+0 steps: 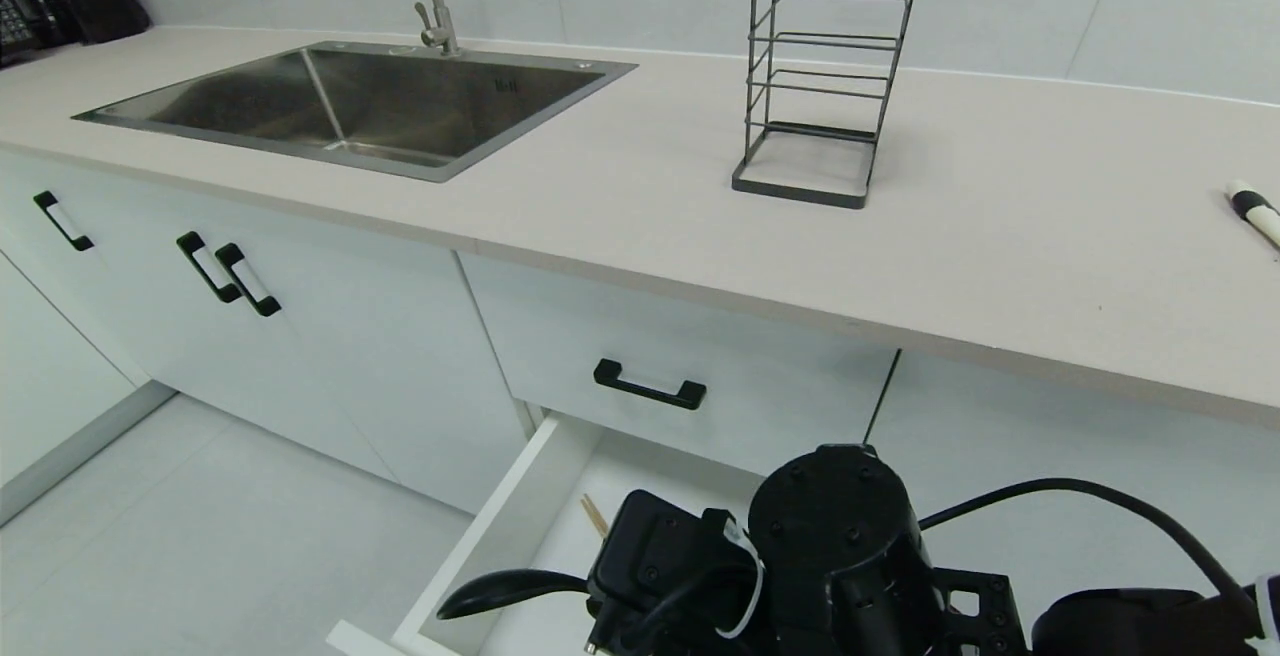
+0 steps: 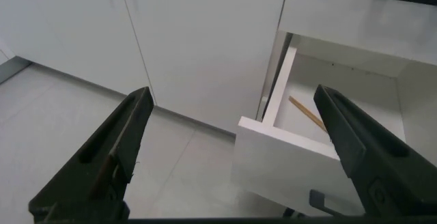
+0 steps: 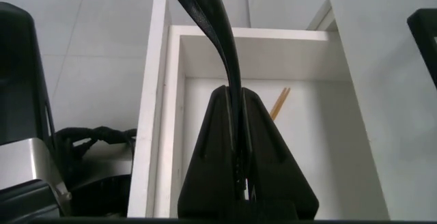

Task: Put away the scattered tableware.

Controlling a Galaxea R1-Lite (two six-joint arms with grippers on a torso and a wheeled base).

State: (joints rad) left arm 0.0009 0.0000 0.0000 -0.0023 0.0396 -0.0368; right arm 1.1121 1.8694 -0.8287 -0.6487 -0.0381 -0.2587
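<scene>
The counter (image 1: pixel 640 226) carries no tableware. Beneath it the lower drawer (image 1: pixel 505 526) stands pulled out, evidently to receive the pieces. The right gripper (image 3: pixel 235 104) hangs above the drawer's opening, clamped tight on the handle of a black spoon (image 3: pixel 208 19), whose bowl reaches toward the drawer's left wall. The left gripper (image 2: pixel 232 98) hovers beside the drawer, over the floor, spread wide and empty. Chopsticks (image 3: pixel 278 103) lie inside.

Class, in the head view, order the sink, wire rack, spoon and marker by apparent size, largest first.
sink
wire rack
spoon, though nearest the camera
marker, cut by the edge
</scene>
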